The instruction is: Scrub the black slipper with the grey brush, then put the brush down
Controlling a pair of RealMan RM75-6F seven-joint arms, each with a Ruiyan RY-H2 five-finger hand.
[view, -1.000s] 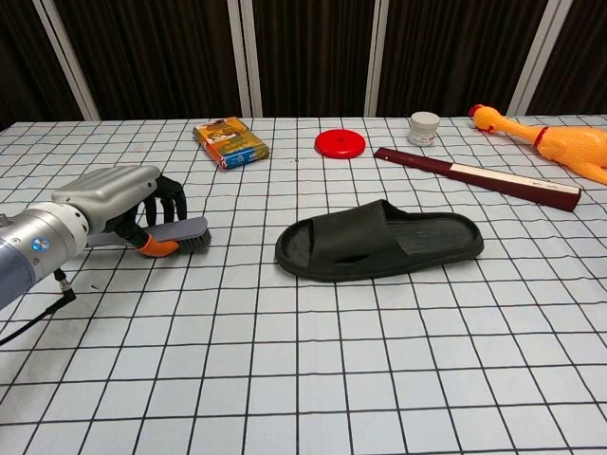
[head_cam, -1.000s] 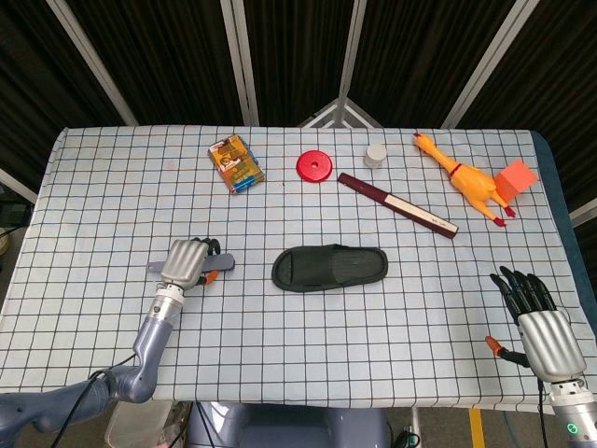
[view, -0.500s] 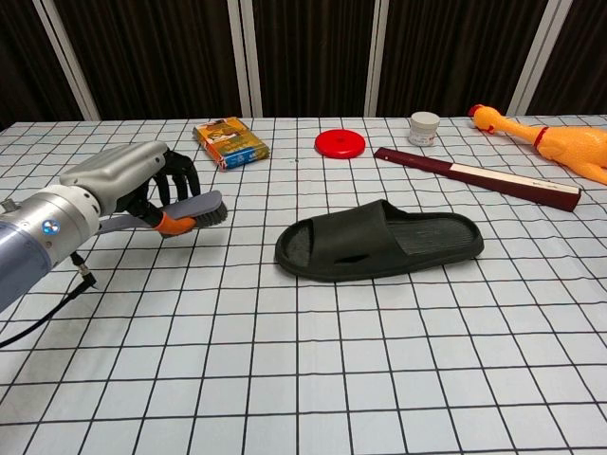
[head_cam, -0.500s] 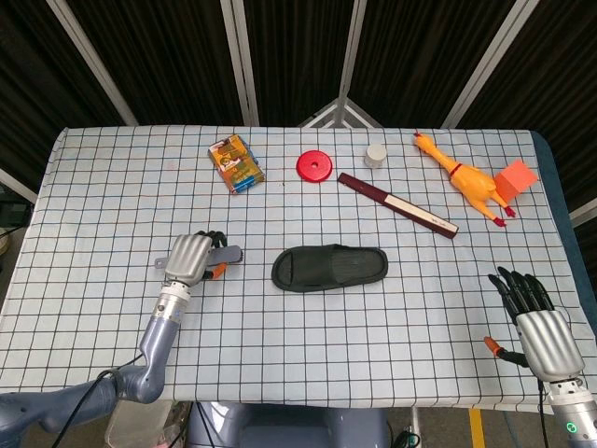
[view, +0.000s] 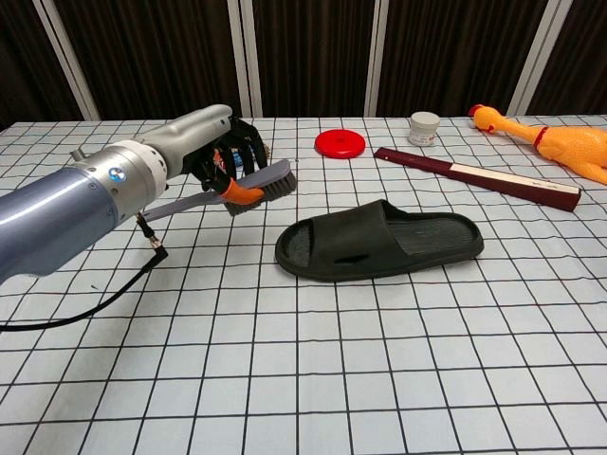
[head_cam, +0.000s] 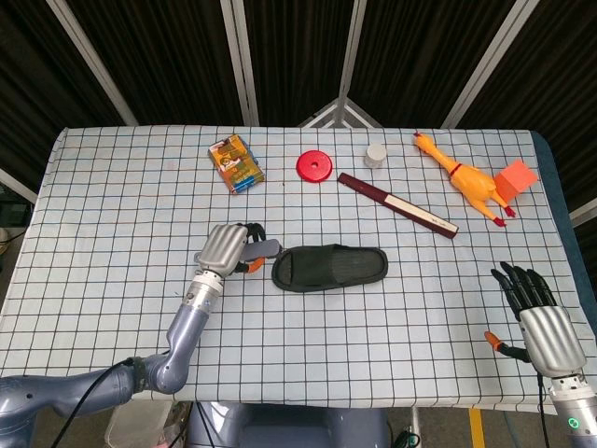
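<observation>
The black slipper lies flat at the table's middle, toe end to the left. My left hand grips the grey brush by its head, near the neck, lifted off the cloth. The brush's bristle head hangs just left of and above the slipper's toe end, apart from it. My right hand hovers over the table's front right corner, fingers spread, holding nothing; the chest view does not show it.
Along the far side lie a yellow packet, a red disc, a small white jar, a long dark red bar, a rubber chicken and an orange block.
My left hand has lifted the brush off the cloth and carried it right, from the table's left side to just beside the slipper's toe end. The right hand has stayed put.
</observation>
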